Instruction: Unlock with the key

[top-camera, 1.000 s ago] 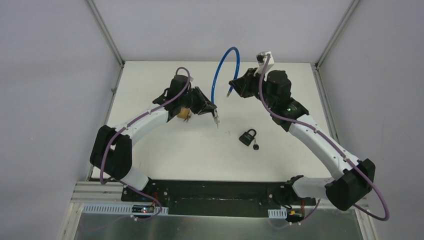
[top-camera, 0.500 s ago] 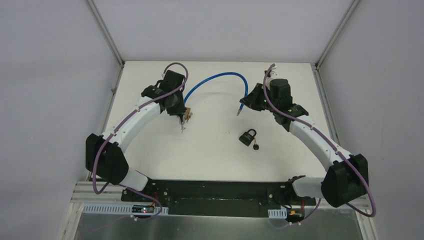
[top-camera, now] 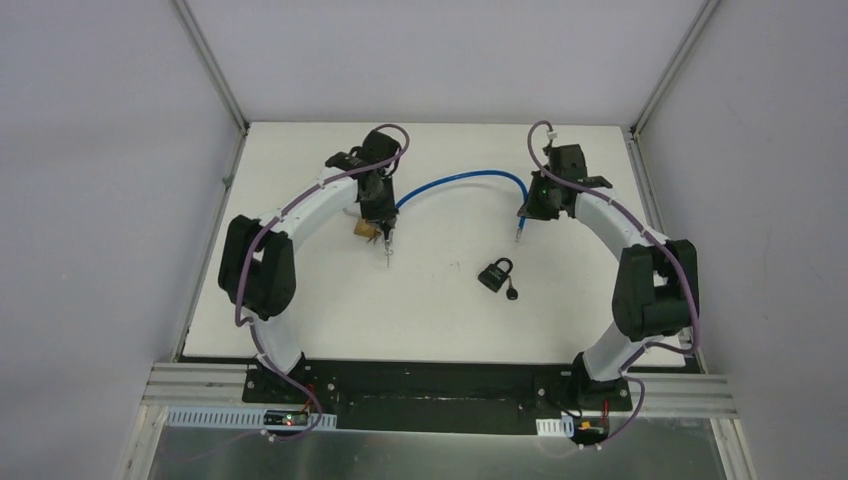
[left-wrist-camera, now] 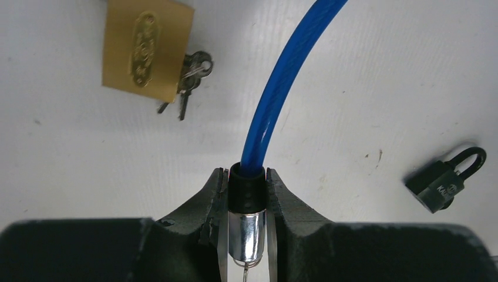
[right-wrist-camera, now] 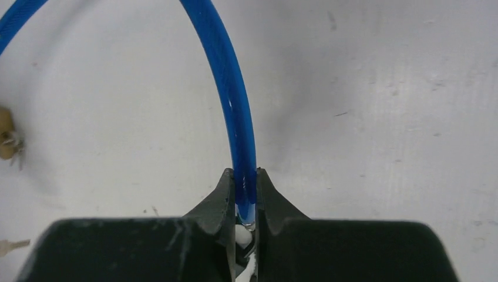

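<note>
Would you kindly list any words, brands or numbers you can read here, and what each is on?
Black padlock: white print starting "K", the rest too small to read.
Brass padlock: embossed oval mark, too blurred to read.
No other text shows.

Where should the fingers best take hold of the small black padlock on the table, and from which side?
Probably by its body, from above: the small black padlock lies flat, so its side edges are free, while the shackle takes one end.
</note>
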You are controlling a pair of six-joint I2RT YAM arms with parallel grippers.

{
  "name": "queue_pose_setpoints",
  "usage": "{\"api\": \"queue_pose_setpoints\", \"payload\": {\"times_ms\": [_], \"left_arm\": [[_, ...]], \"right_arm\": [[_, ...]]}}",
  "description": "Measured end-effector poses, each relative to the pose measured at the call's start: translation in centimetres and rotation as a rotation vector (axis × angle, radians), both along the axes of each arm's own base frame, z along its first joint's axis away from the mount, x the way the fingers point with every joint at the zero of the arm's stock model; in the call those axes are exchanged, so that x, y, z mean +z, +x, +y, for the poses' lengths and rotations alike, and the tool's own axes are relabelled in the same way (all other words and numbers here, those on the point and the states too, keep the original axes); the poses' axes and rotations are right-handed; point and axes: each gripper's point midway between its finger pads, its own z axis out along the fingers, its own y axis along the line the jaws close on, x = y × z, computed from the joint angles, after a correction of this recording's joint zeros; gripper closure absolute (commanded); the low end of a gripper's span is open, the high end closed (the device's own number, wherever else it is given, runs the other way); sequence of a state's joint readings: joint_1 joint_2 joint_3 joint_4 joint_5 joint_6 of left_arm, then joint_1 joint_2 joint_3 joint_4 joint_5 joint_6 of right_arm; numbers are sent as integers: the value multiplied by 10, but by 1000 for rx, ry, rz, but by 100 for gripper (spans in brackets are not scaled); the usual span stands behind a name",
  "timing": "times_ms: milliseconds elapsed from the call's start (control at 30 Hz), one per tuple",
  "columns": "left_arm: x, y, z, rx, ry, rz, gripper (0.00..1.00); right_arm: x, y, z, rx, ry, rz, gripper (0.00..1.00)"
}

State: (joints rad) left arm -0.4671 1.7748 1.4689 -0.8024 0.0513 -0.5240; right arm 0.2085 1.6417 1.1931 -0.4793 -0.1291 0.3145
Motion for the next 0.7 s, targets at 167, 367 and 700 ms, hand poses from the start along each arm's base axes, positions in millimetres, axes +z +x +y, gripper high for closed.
{"api": "queue_pose_setpoints", "payload": {"times_ms": [167, 367, 700], "left_arm": [[-9, 21, -33, -19, -27, -17, 100], [-32, 39, -57, -13, -5, -22, 100], [-61, 63, -51, -45, 100, -35, 76]], "right_arm": [[-21, 12, -41, -96, -78, 50, 93], [-44, 19, -73, -163, -150, 107, 80], [-40, 27, -104, -218, -264, 100, 36]]}}
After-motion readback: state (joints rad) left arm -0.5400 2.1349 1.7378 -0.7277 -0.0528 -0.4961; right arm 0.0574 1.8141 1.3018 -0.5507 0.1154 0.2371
